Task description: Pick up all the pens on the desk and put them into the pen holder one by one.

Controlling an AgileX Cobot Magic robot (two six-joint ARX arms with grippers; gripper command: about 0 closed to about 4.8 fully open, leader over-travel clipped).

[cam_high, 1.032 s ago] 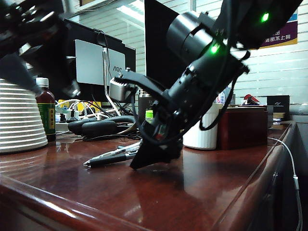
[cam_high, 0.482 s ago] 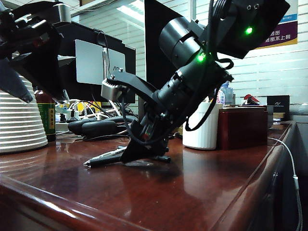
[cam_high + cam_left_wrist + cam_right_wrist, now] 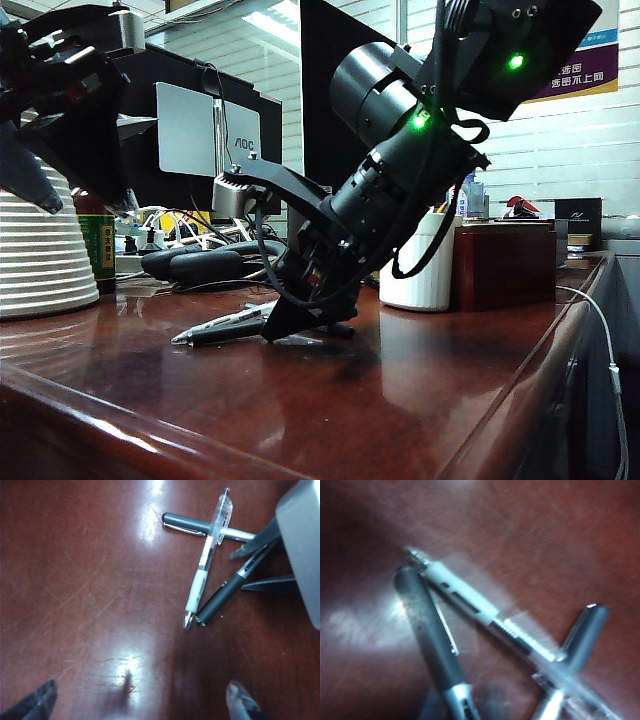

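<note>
You are looking at a glossy reddish-brown wooden bench (image 3: 420, 400) in a cluttered office, monitors and cables behind. Three pens lie on it in a loose crossing heap: a clear-and-white printed pen (image 3: 206, 562), a black pen with a silver band (image 3: 226, 592) and a dark grey capped pen (image 3: 187, 523). One white ribbed cylindrical pen holder (image 3: 420, 265) stands further back, beside a dark red box (image 3: 505, 265) (the arm cuts off its near side). The right gripper (image 3: 300, 322) is down on the bench at the pens; its fingertips flank the black pen, but whether they have pinched it you cannot tell, since the right wrist view is blurred. The left gripper (image 3: 142, 700) hangs above bare wood near the heap, spread wide, holding nothing. The bench's rounded front edge runs close below the heap, with open wood on the right.
</note>
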